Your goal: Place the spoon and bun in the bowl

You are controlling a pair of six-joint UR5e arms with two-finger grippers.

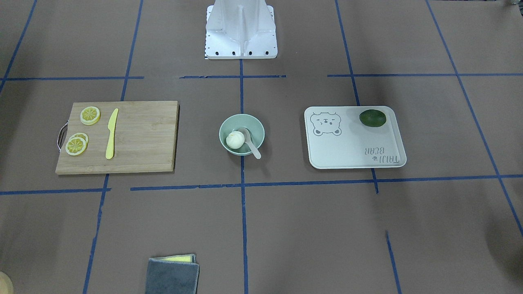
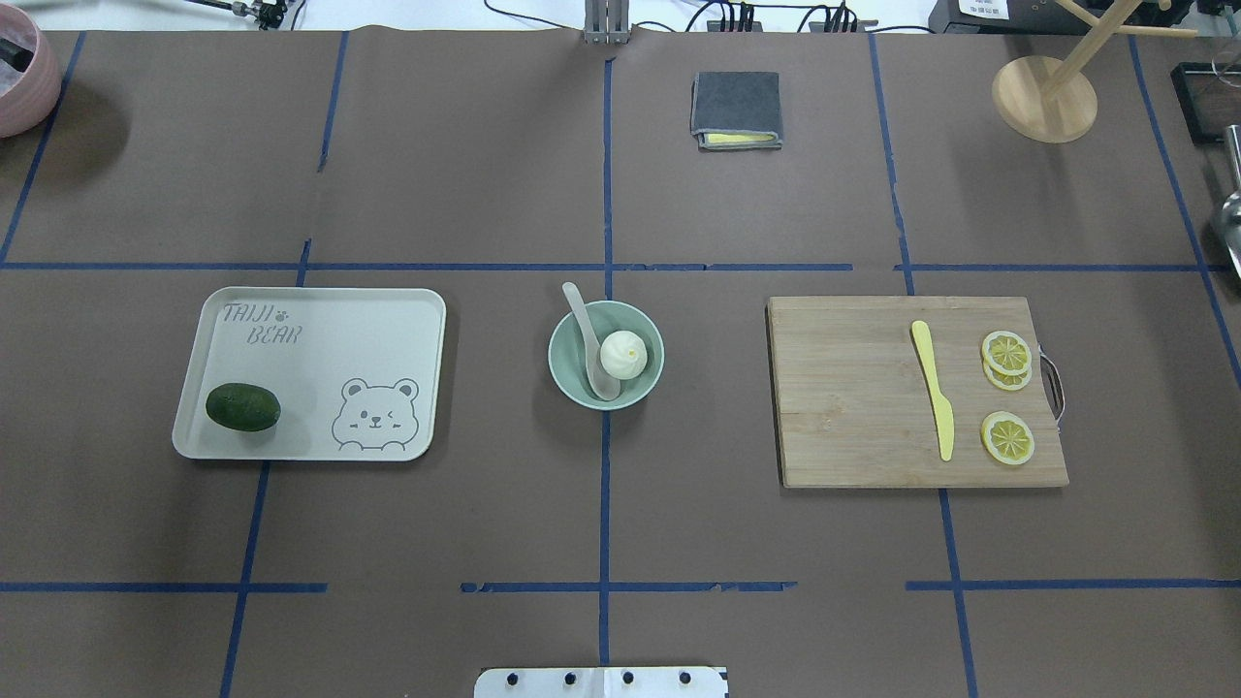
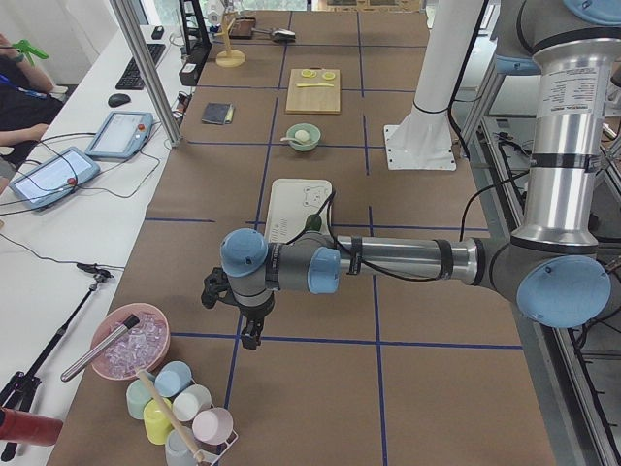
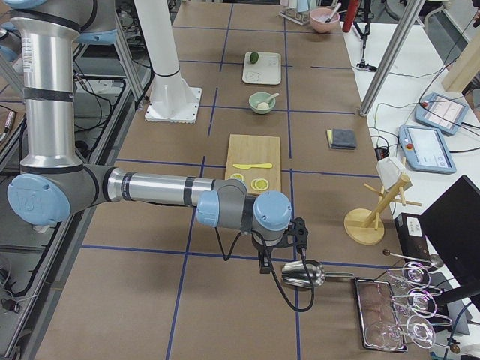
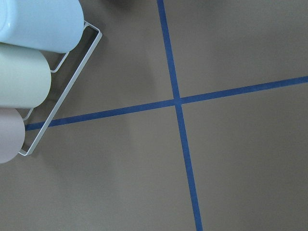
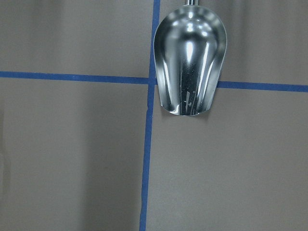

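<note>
Mid-tabletop we count one bowl [image 2: 640, 388] holding one bun [image 2: 622, 354] and one spoon [image 2: 588, 339], its scoop inside and its handle over the far rim. Left of it, one tray [image 2: 310, 368] bears one green fruit [image 2: 242, 406]. To the right, one board [image 2: 853, 407] bears one knife [image 2: 933, 388] and three lemon slices [image 2: 1008, 438]. Farther off lies one cloth [image 2: 736, 109]. The left gripper [image 3: 250, 335] and right gripper [image 4: 263, 262] hang above the tabletop's ends; both are open.

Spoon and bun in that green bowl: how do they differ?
The spoon is long and smooth, the bun round with a pleated top. The spoon leans with its handle out over the rim of the bowl; the bun sits wholly inside. Both are pale, and both are in the bowl.
</note>
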